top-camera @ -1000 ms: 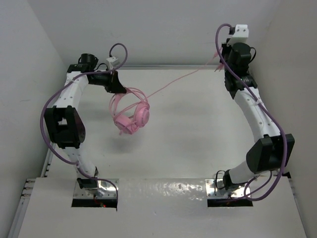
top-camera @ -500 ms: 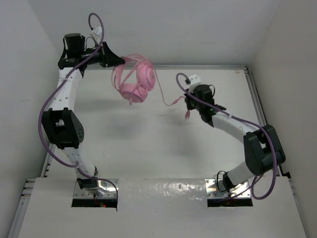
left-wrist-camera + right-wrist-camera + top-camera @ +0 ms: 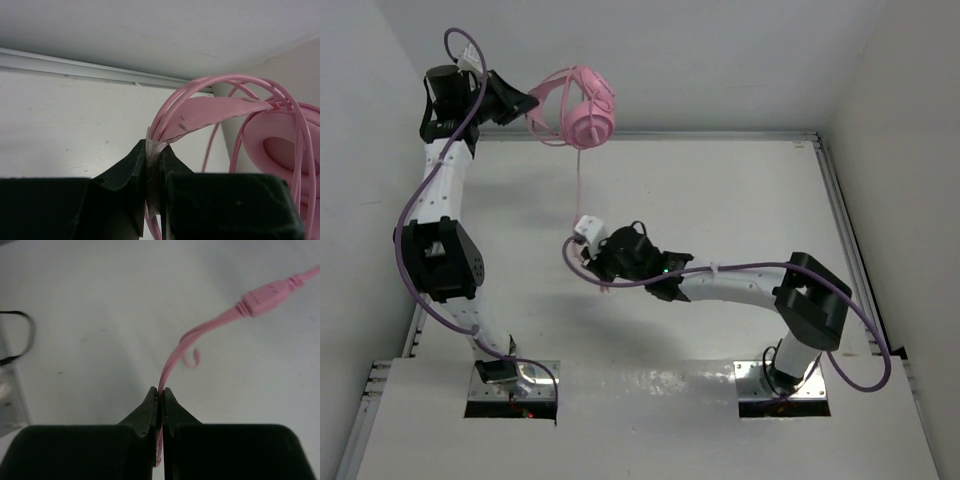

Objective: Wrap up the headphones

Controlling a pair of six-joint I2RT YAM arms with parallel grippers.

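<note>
The pink headphones (image 3: 584,108) hang in the air near the back wall. My left gripper (image 3: 531,112) is shut on their thin headband (image 3: 210,112), with cable loops lying along the band; its fingers (image 3: 131,165) pinch the band at the tips (image 3: 154,150). An earcup (image 3: 272,137) shows at the right of the left wrist view. The thin pink cable (image 3: 579,185) runs straight down from the earcups to my right gripper (image 3: 594,262), low over the table. That gripper (image 3: 160,392) is shut on the cable (image 3: 175,357), and the plug (image 3: 262,296) trails past it.
White walls close off the back (image 3: 720,60) and both sides. The white table (image 3: 740,200) lies below. Purple arm cables (image 3: 415,205) loop beside the left arm and along the right arm (image 3: 740,268).
My left gripper lifted the headphones higher and to the left, toward the back wall. My right gripper swung left and toward the front, pulling the cable down beneath the headphones.
</note>
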